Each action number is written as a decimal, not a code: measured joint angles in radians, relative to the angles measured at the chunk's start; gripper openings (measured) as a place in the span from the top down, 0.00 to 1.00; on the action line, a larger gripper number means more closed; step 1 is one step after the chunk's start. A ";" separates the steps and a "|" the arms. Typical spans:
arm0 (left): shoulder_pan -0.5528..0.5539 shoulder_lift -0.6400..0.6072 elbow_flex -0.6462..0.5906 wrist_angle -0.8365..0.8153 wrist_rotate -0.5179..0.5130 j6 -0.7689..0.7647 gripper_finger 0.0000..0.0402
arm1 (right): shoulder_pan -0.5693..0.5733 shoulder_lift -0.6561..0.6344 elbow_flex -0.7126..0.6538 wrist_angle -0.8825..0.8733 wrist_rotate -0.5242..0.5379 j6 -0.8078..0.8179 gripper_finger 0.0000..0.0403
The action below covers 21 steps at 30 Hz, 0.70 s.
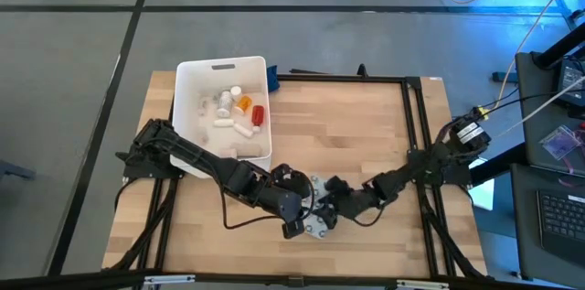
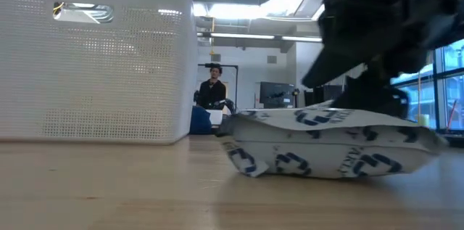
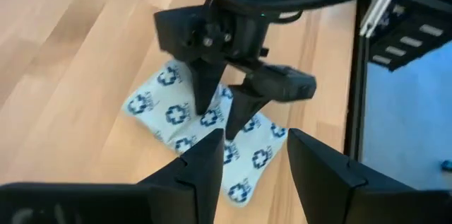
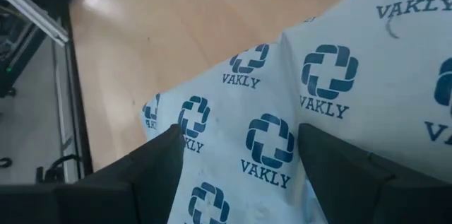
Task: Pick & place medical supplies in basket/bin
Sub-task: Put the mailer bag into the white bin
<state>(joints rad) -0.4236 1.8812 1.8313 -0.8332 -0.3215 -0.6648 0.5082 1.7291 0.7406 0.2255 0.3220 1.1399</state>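
A white flat packet (image 3: 166,107) printed with blue crosses lies on the wood near the table's front middle (image 1: 316,226), puffy side up in the low view (image 2: 326,146). My right gripper (image 3: 215,121) stands open over it, fingers slanting down, their tips at its upper face (image 4: 339,75). My left gripper (image 3: 254,139) hangs open above the packet's near end, touching nothing (image 1: 294,222). The white bin (image 1: 187,89) stands at the far left. It holds white bottles (image 1: 224,122), an orange pill bottle (image 1: 243,103) and a red bottle (image 1: 258,115). My right gripper comes at the packet slanting down from the table's right, its two fingers (image 3: 203,100) spread apart over the packet's upper face (image 3: 212,119). Whether the tips touch the packet I cannot tell. The packet lies flat on the table.
A black frame rail (image 1: 407,116) runs along the table's right and far sides. Bare wood (image 1: 338,134) lies between the bin and the rail. The bin's perforated wall (image 2: 94,70) fills the left of the low view. A person (image 2: 212,88) sits in the room behind.
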 joint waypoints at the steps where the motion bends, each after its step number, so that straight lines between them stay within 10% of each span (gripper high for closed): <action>1: 0.000 -0.001 -0.012 0.014 -0.003 -0.014 0.63 | -0.013 0.002 0.000 0.013 -0.015 -0.022 0.31; 11: -0.002 0.001 -0.153 0.082 -0.004 -0.110 0.63 | -0.073 -0.056 0.014 0.118 -0.049 -0.148 0.31; 21: 0.000 0.000 -0.324 0.239 -0.025 -0.200 0.70 | -0.055 -0.220 0.012 -0.130 -0.015 0.063 0.31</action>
<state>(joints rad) -0.4236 1.8809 1.5076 -0.5943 -0.3464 -0.8646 0.4528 1.5093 0.7528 0.0956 0.3068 1.2029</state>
